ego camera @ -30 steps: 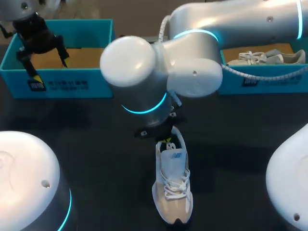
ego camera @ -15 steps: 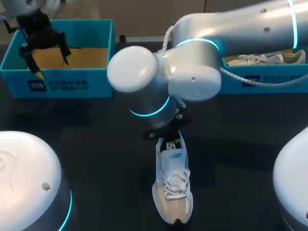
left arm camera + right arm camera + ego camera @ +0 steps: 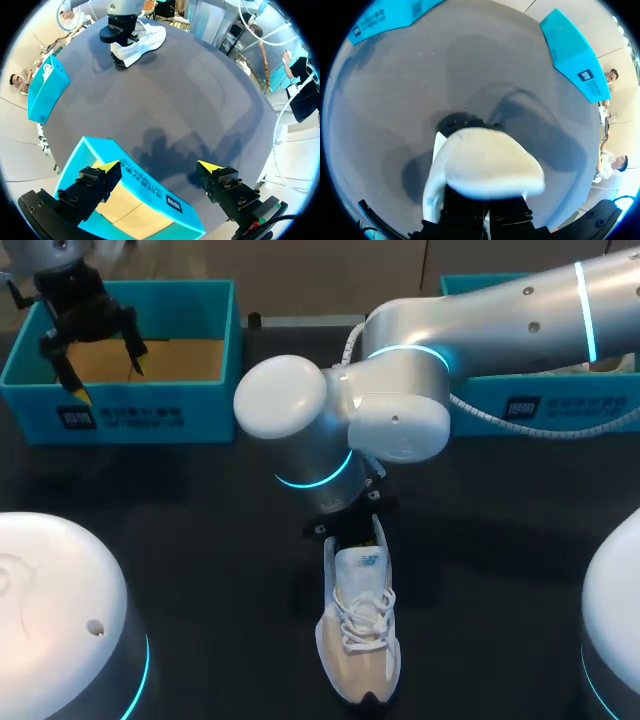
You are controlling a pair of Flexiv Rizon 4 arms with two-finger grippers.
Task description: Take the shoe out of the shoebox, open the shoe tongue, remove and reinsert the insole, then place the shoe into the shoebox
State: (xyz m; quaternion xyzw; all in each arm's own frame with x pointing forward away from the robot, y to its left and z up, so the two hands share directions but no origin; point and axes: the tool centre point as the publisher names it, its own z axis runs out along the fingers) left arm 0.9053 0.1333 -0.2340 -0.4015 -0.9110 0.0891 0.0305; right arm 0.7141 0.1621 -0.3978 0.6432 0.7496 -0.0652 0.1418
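Right arm (image 3: 330,440) edged rightward over shoe (image 3: 360,640) heel, grip hidden | left gripper (image 3: 107,380) wide above shoebox (image 3: 120,417)

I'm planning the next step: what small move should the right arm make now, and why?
Probably ease the right gripper a little down into the heel opening of the shoe to get at the insole. The shoe stands on the table, already out of its box, the gripper sits right at its heel, and its grip is hidden, so this is a guess.
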